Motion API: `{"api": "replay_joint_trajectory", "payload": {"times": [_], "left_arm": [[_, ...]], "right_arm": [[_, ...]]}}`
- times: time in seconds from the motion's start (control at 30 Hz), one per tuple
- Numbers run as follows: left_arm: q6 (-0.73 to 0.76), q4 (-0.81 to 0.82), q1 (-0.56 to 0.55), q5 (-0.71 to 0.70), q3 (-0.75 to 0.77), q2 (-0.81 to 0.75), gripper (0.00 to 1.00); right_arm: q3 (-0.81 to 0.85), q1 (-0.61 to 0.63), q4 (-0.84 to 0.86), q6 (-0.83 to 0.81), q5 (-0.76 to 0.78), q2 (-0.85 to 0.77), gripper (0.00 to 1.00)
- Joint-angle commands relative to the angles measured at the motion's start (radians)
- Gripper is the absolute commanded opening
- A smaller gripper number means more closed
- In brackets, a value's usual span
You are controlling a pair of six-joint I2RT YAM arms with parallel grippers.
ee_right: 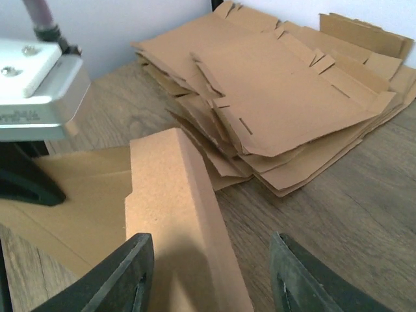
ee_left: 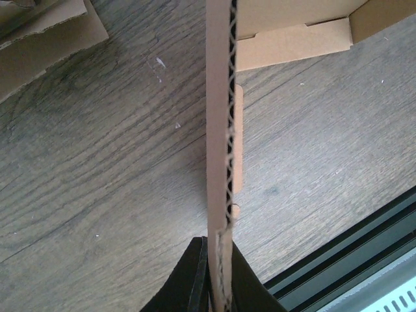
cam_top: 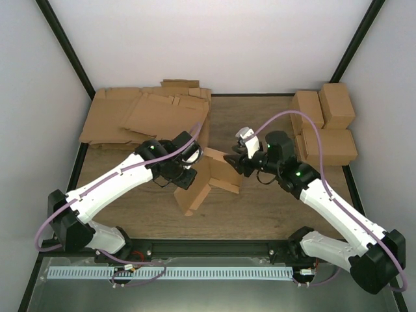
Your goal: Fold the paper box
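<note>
2 arms meet at the paper box (cam_top: 214,177) on the wooden table (cam_top: 273,208).
The left gripper (ee_left: 218,252) reaches in with a bent elbow and pinches a thin box wall tight. The right gripper (ee_right: 209,242) reaches in, jaws apart, with a box flap between them. Flat cardboard sheets (ee_right: 279,97) lie just beyond it.

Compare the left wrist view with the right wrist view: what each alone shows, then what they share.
Left wrist only: the corrugated edge of the paper box, and a black rail. Right wrist only: the right hand, fingers apart around a box flap, and the pale wall. Both: the left hand, the box, flat cardboard sheets and the wooden table.
</note>
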Motion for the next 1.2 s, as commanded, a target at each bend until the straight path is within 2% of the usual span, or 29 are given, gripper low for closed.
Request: {"api": "replay_joint_trajectory", "payload": {"times": [0.0,0.23,0.6,0.93,1.17], "left_arm": [[0.025,0.007,-0.006,0.0,0.0,0.023,0.05],[0.035,0.002,-0.005,-0.004,0.014,0.03,0.06],[0.037,0.014,-0.006,0.014,0.0,0.016,0.07],[0.038,0.034,-0.006,0.043,-0.009,0.003,0.07],[0.04,0.037,-0.006,0.056,-0.009,-0.005,0.07]], "right_arm": [[0.02,0.04,-0.026,-0.076,0.001,-0.003,0.49],[-0.015,0.102,-0.04,-0.097,0.02,-0.022,0.41],[-0.03,0.139,-0.106,-0.104,0.039,-0.017,0.36],[-0.031,0.148,-0.129,-0.123,0.101,-0.039,0.35],[-0.022,0.188,-0.143,-0.2,0.214,-0.046,0.42]]}}
